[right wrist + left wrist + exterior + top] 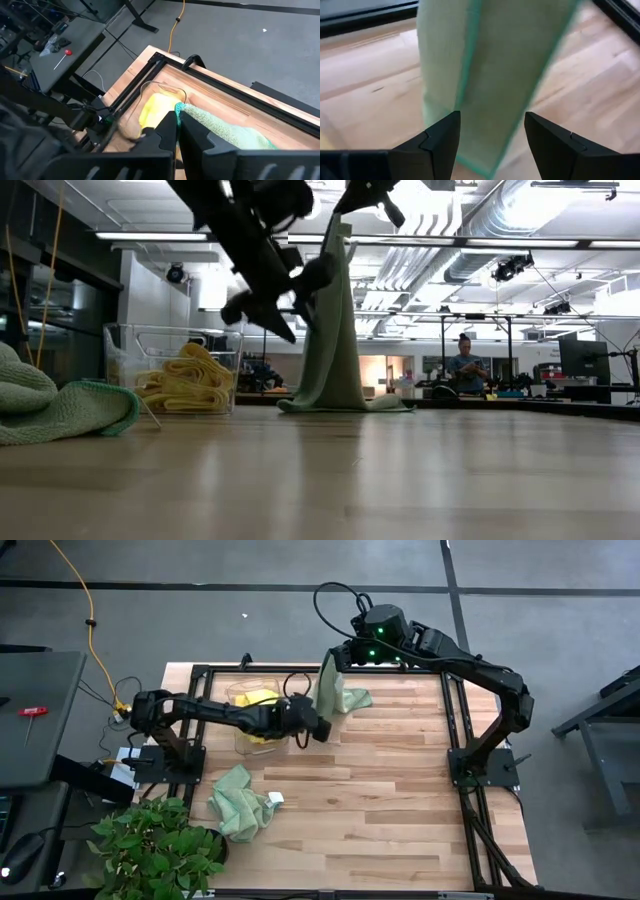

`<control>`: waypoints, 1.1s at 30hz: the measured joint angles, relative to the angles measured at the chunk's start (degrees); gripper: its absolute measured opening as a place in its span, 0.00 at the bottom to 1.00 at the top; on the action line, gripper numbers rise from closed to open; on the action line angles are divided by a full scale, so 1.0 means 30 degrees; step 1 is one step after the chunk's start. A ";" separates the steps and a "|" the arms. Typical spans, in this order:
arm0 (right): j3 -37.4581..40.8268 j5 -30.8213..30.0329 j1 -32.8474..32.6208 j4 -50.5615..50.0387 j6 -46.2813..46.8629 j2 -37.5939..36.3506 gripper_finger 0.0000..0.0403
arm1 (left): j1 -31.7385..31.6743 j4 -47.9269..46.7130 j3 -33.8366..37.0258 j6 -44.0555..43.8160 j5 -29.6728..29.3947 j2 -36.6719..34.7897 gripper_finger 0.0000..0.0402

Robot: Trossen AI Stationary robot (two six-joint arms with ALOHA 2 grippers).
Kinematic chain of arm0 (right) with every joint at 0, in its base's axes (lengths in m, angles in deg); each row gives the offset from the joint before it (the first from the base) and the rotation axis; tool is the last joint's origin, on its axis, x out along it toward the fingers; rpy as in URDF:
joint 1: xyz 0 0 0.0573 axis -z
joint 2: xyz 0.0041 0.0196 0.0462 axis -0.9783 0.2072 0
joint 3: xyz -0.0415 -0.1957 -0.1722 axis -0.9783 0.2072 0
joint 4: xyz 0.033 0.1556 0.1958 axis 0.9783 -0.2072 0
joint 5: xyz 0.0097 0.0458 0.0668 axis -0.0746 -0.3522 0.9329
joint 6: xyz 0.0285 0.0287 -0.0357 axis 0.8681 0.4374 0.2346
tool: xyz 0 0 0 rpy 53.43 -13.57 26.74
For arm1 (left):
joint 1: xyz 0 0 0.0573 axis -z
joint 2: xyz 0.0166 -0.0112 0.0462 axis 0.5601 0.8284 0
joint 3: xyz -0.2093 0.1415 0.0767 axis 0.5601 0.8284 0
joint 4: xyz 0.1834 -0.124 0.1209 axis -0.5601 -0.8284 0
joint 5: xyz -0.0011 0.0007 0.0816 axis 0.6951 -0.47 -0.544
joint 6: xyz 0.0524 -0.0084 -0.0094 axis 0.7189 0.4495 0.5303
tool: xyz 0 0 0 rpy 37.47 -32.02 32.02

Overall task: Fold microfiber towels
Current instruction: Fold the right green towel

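Wooden table (380, 800) with a green towel (328, 690) hanging up.
Right gripper (178, 116) pinches its top corner tight; left gripper (492, 132) waits half open beside it, holding nothing.

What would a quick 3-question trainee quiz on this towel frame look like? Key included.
1. True or false: the right gripper is shut on the hanging green towel.
2. The left gripper is: A) shut on a yellow towel; B) open, with the hanging towel just ahead of its fingers; C) resting on the table.
3. Fill in: the yellow towels lie in a clear ___.

Key
1. True; the towel's lower end trails on the table.
2. B.
3. Bin. A second green towel lies crumpled near the plant.
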 joint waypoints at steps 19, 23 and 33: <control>0.0000 -0.0066 0.0085 0.0029 0.0714 0.0000 0.00 | -0.2277 0.1626 -0.0122 0.2088 0.2721 0.1919 0.53; 0.0000 -0.0112 0.0160 0.0091 0.0827 0.0000 0.00 | -0.2326 0.1636 -0.0126 0.1819 0.1483 0.2467 0.53; 0.0000 -0.0153 0.0109 0.0138 0.1005 0.0000 0.00 | -0.2599 0.1605 -0.0131 0.1719 -0.0588 0.2872 0.53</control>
